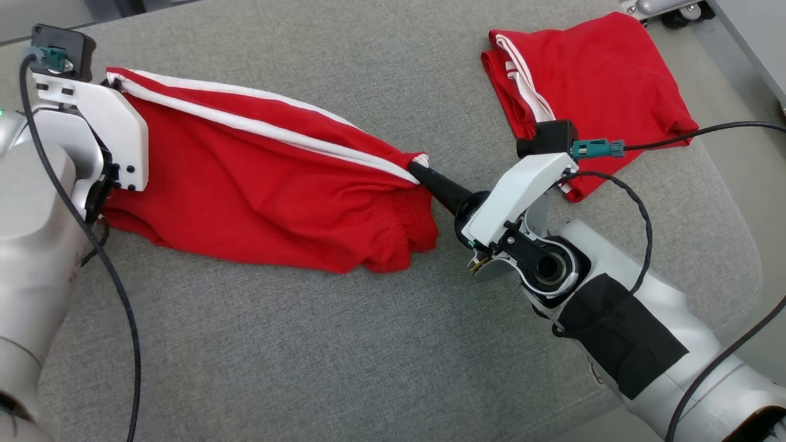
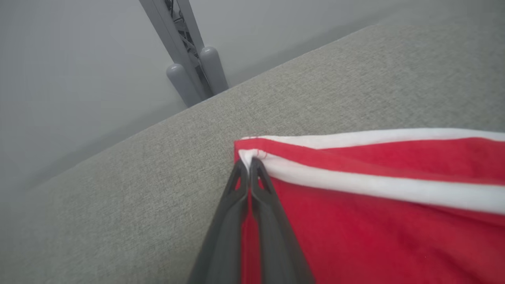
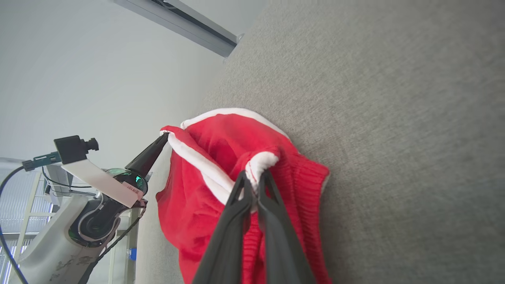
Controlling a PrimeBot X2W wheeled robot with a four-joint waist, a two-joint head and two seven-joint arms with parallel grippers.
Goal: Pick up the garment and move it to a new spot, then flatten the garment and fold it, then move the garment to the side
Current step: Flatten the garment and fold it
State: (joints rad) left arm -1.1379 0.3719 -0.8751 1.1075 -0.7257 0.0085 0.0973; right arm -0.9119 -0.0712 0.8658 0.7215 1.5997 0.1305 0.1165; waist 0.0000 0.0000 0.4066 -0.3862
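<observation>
Garment [image 1: 258, 184] between left pincer [image 2: 248, 163], right pincer [image 3: 255, 176]

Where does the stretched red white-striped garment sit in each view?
Head view: red white-striped garment left of centre, stretched over the grey fabric surface.
Left wrist view: lower right, corner pinched by left gripper.
Right wrist view: bottom centre, pinched by right gripper.
Shared landmark: its white stripe.

- A grey woven padded surface [image 1: 307, 344] spans the head view, with a rounded corner at 3 o'clock.
- A second red garment [image 1: 602, 80], white-striped and folded, lies on it at 1 o'clock.
- Caster wheels [image 1: 678, 15] sit past the surface's far edge, also at 1 o'clock.
- A grey metal post [image 2: 185, 59] stands at 11 o'clock in the left wrist view.
</observation>
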